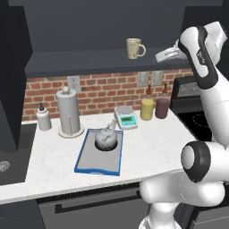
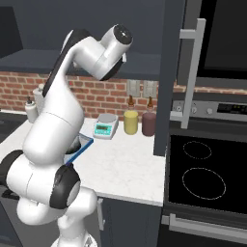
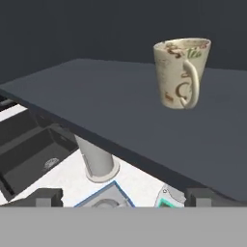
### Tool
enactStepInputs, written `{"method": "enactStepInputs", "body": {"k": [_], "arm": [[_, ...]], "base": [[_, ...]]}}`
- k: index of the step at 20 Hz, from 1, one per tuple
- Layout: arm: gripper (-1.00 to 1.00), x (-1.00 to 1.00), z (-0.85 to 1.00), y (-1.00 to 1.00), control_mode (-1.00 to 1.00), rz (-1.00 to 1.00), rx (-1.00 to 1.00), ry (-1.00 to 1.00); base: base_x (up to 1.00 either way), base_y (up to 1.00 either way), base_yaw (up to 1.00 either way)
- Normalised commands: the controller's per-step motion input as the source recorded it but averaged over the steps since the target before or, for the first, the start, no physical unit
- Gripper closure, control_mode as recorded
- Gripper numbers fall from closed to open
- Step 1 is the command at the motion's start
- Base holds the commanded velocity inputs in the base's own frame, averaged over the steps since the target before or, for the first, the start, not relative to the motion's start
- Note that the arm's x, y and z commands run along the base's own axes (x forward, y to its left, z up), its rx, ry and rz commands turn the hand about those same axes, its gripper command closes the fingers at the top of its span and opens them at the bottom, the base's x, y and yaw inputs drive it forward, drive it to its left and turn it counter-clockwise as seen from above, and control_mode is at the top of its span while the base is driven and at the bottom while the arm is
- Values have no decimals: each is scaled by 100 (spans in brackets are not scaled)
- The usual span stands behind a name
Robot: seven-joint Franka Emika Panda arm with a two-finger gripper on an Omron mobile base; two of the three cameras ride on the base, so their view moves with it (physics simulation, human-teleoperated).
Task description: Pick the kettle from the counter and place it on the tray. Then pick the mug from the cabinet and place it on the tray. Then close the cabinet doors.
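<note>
A small cream mug (image 3: 181, 73) stands upright on the dark shelf base of the open cabinet (image 1: 103, 62), above the bench (image 1: 147, 147). Its long axis runs straight up, mouth at the top. In the hand view its loop handle faces the camera, slightly to the right; in the left base view the handle sticks out to the right, toward the claw (image 1: 172, 53).

The claw is fully released and grasps nothing. It hangs level with the shelf, to the right of the mug and apart from it.

Below, the kettle (image 1: 106, 138) already sits at the far end of the blue-rimmed tray (image 1: 85, 156), its spout angled up to the right, so the mug is likely the step in hand.

Several things could go wrong. The handle faces the claw, so a finger could strike the loop and spin or tip the mug. A push along the shelf could slide the mug deeper into the cabinet. A low approach could catch the thick shelf edge. In the right base view, an open cabinet door (image 2: 169, 72) stands near the arm and could be struck during a swing.
</note>
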Motion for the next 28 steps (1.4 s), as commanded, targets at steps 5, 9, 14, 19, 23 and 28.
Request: {"method": "enactStepInputs", "body": {"k": [5,9,14,19,23,28], "arm": [[-100,47,3,10,-100,0,1,0],[-100,46,10,0,-100,0,0,0],[-100,52,14,8,-100,0,0,0],[-100,41,8,4,-100,0,0,0],[-100,28,0,0,-100,0,0,0],[-100,20,0,0,-100,2,2,0]], "base": [[0,0,0],[0,0,0],[0,0,0],[0,0,0],[0,0,0],[0,0,0]]}}
